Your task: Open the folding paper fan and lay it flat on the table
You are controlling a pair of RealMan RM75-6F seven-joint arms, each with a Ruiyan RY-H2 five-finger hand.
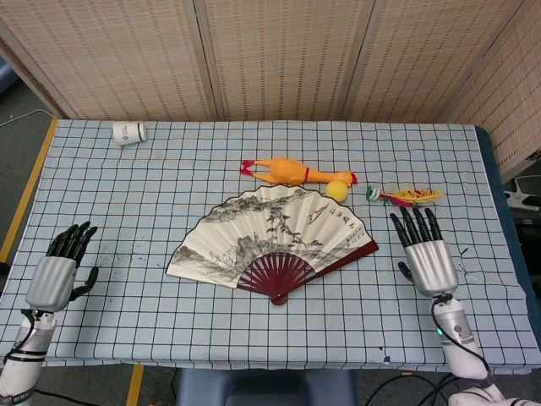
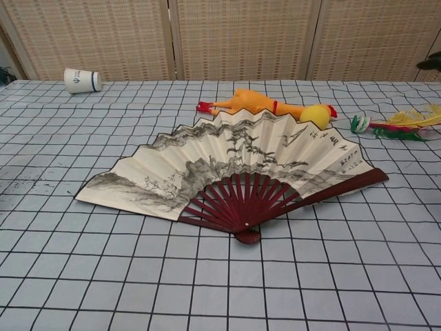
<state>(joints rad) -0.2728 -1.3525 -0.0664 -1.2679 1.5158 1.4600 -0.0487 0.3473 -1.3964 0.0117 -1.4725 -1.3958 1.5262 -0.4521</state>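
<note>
The paper fan (image 1: pixel 270 238) lies spread open and flat on the checked tablecloth, its ink landscape facing up and its dark red ribs meeting at the pivot near the front; it also fills the middle of the chest view as fan (image 2: pixel 234 169). My right hand (image 1: pixel 425 254) hovers to the right of the fan's red end rib, fingers straight and apart, holding nothing. My left hand (image 1: pixel 57 271) is at the table's left front edge, well clear of the fan, fingers extended and empty. My right hand's fingertips show at the right edge of the chest view.
A yellow rubber chicken (image 1: pixel 296 172) lies just behind the fan. A feathered toy (image 1: pixel 406 196) sits at the right, close to my right hand. A white paper cup (image 1: pixel 128 132) lies on its side at the far left corner. Woven screens (image 1: pixel 270 51) stand behind the table.
</note>
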